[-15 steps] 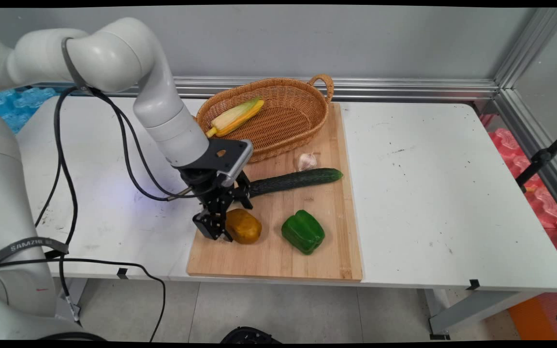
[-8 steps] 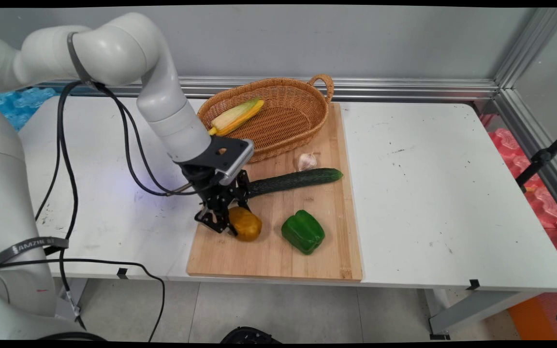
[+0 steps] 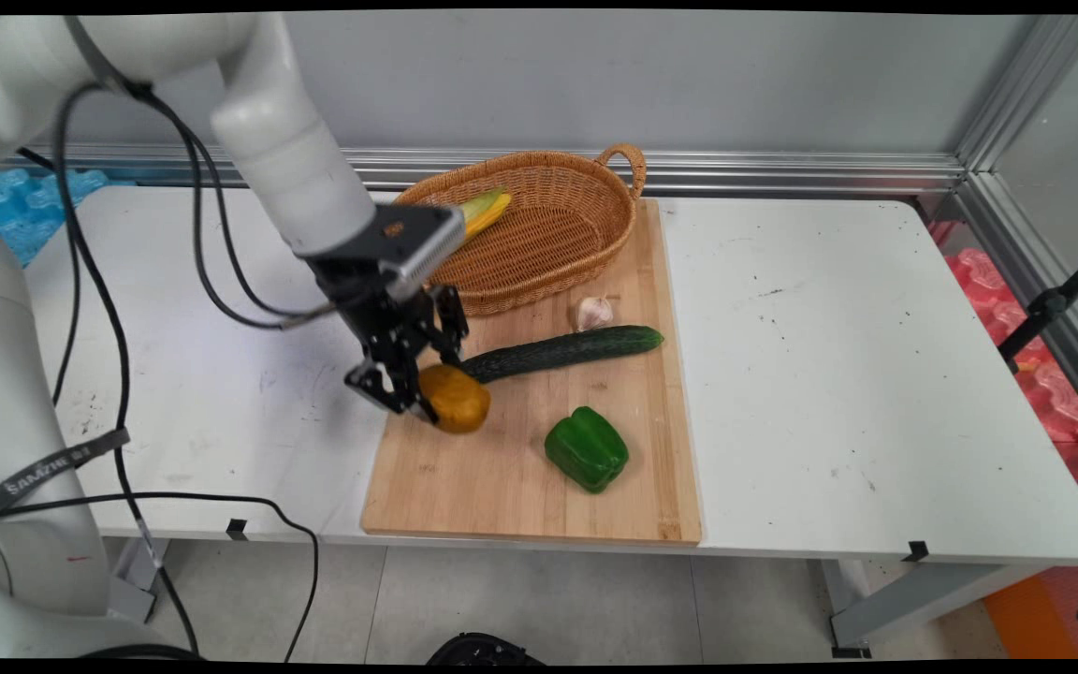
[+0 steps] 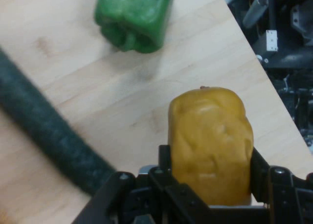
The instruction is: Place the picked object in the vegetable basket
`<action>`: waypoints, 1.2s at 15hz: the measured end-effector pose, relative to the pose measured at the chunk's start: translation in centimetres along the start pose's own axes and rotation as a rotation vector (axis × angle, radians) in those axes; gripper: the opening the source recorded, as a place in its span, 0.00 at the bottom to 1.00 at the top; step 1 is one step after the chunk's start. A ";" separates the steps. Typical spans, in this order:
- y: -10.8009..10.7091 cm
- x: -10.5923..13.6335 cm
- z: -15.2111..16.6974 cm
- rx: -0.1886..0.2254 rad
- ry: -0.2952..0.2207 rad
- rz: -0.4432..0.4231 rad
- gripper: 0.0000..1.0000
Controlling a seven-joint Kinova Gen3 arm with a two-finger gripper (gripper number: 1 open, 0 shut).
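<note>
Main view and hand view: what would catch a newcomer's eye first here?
First, the end effector shut on a yellow-orange potato, held above the left part of the wooden cutting board; the hand view shows it clamped between the fingers. Next, a long cucumber lies across the board's middle, with a green pepper nearer the front. Behind, a wicker basket holds an ear of corn.

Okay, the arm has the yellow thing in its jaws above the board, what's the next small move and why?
Probably a little more straight lift. The gripper is shut on the yellow potato, which hangs close above the cutting board, with the cucumber just behind it. More height should clear both before any sideways travel.
</note>
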 end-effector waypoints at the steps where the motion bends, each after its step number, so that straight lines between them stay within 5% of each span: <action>1: 0.0 0.1 -1.3 0.016 0.004 -0.030 0.00; 10: -1.7 -1.2 -8.8 0.214 0.044 -0.402 0.00; 18: -5.9 -3.0 -9.4 0.413 0.104 -0.721 0.00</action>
